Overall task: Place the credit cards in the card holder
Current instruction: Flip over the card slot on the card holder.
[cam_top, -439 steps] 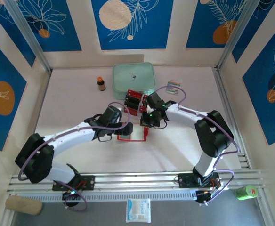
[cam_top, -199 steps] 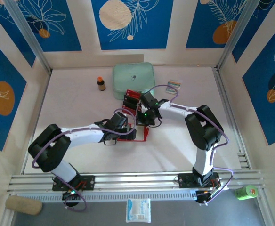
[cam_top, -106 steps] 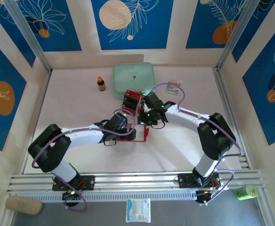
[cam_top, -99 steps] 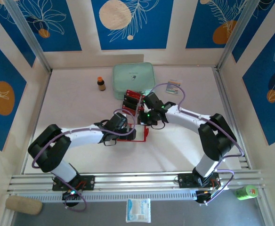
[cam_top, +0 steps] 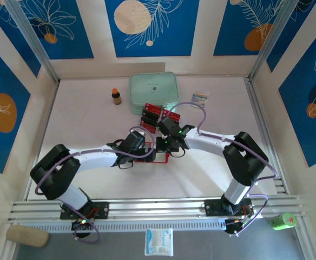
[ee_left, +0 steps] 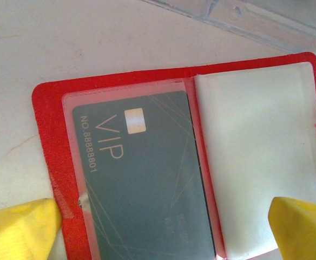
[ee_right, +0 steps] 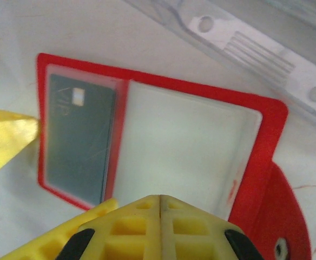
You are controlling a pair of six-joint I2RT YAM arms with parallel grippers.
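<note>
The red card holder (cam_top: 159, 157) lies open on the table between the two arms. A dark VIP card (ee_left: 147, 179) sits in its left clear pocket, and the right pocket (ee_left: 255, 151) is pale and bare. My left gripper (ee_left: 160, 230) is open, with one yellow fingertip (ee_left: 17, 230) at the holder's left edge and the other over the near part of the bare pocket. My right gripper (ee_right: 160, 199) is shut with nothing between its fingers, its tips over the near edge of the bare pocket (ee_right: 179, 146). Red and black credit cards (cam_top: 151, 115) stand in a clear plastic rack just behind the holder.
A large mint-green case (cam_top: 153, 89) lies behind the card rack. A small brown bottle (cam_top: 116, 96) stands to its left and a pale striped packet (cam_top: 200, 97) lies to its right. The holder's red clasp flap (ee_right: 288, 211) sticks out at its right end.
My right gripper, still shut, has moved from beside the card rack toward me and now hangs over the open holder. The left arm has stayed at the holder, open.
</note>
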